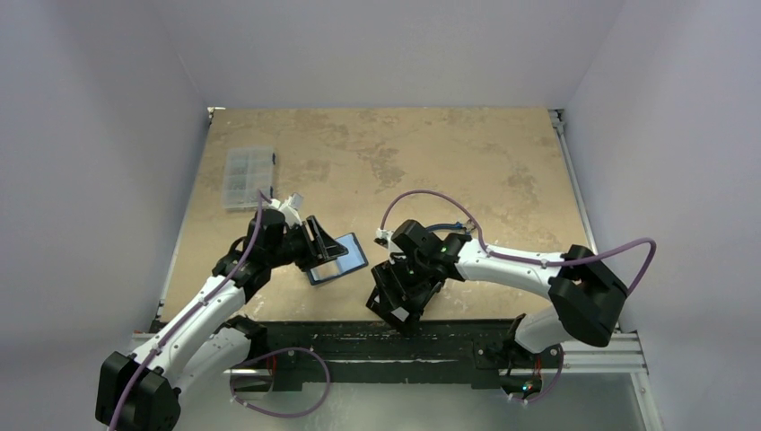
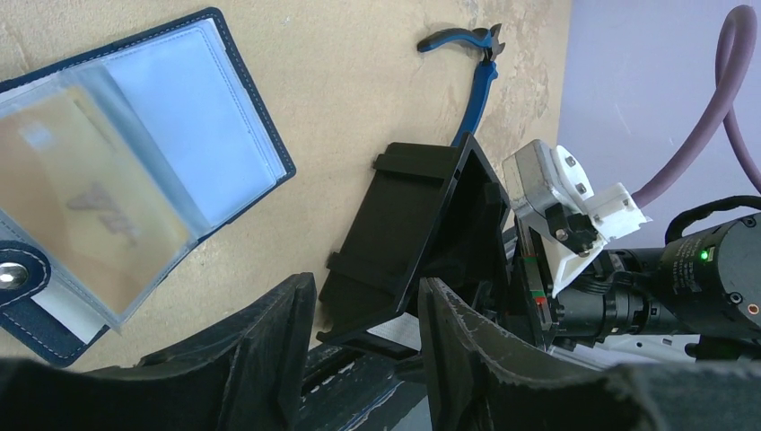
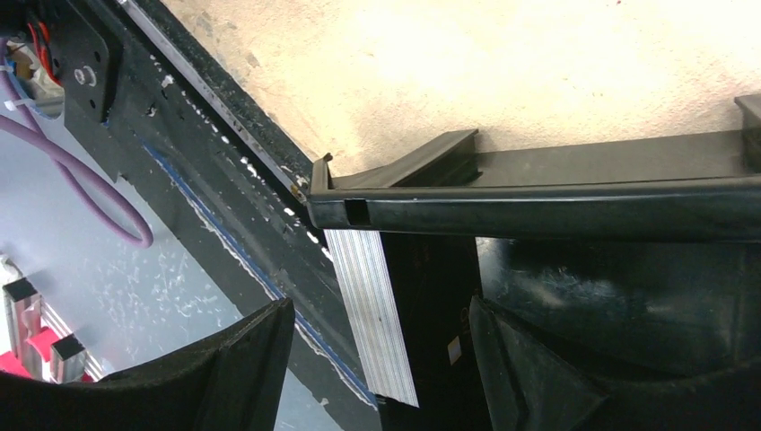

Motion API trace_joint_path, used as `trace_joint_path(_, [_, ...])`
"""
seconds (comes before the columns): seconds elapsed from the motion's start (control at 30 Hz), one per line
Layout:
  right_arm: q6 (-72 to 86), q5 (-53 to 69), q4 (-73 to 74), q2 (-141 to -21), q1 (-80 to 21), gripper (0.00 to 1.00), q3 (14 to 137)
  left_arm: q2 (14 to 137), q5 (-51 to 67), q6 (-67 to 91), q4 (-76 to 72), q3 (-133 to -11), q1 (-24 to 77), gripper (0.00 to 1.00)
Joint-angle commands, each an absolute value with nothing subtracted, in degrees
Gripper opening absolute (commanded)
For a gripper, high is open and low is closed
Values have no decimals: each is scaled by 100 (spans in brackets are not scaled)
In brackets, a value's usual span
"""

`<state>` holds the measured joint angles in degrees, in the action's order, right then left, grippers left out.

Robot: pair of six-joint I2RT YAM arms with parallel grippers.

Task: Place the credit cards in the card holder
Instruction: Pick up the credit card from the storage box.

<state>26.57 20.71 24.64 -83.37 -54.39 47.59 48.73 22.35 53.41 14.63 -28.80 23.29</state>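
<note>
The card holder [image 1: 341, 260] [image 2: 206, 117] lies open on the table, navy outside and shiny blue inside, with a tan credit card [image 2: 81, 197] in a clear sleeve. My left gripper [image 1: 328, 250] [image 2: 363, 287] hovers at its left edge, open and empty. The black tray [image 2: 404, 224] [image 3: 556, 211] stands tipped up at the table's near edge. My right gripper [image 1: 395, 296] [image 3: 379, 310] is open at the tray. A pale striped card [image 3: 372, 305] leans on the tray's wall between the fingers, touching neither.
Blue-handled pliers [image 1: 449, 226] [image 2: 476, 90] lie behind the right wrist. A clear plastic compartment box [image 1: 248, 177] sits at the far left. The black base rail [image 1: 359, 341] [image 3: 224, 180] runs along the near edge, just under the tray.
</note>
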Motion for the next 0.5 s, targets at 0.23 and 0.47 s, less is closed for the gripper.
trace_joint_path(0.23, [2807, 2349, 2227, -8144, -5484, 68, 4860, 4836, 2265, 5274, 1367, -3016, 2347, 50])
trace_joint_path(0.47, [2815, 2396, 2258, -8115, -5480, 55, 4875, 4827, 2253, 5247, 1385, -3005, 2347, 50])
